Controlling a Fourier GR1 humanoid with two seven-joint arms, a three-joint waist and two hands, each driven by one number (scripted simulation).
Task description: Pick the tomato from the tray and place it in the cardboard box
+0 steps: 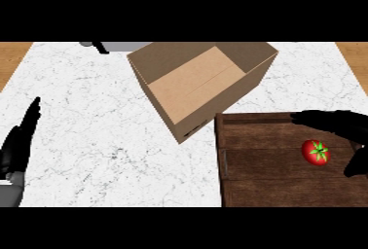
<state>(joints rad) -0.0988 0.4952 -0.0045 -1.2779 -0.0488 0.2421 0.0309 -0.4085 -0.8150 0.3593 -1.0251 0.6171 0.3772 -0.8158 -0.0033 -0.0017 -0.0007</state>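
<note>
A white marbled counter (93, 146) is seen from steeply above, with strips of wooden surface (14, 53) showing past its far corners. A dark wooden tray (266, 180) is set at the near right of the counter, and on it, toward its right side, the red tomato (316, 152) is lying with its green stalk turned upward. The tomato is framed by the right hand (338, 124), which is spread wide: the fingers are stretched across the tray's far edge, just above the tomato, while the thumb is seen at the right edge of the view, just beside it. No contact between hand and tomato can be made out, though the gap at the thumb is too narrow to be judged with certainty. An open cardboard box (197, 80) is placed beyond the tray, turned at an angle, its near corner close to the tray's far left corner; its pale inner floor is bare. The left hand (18, 146) is held at the left edge of the view, fingers straight and pressed together, pointing away. A grey object (97, 45) is partly visible at the far edge.
</note>
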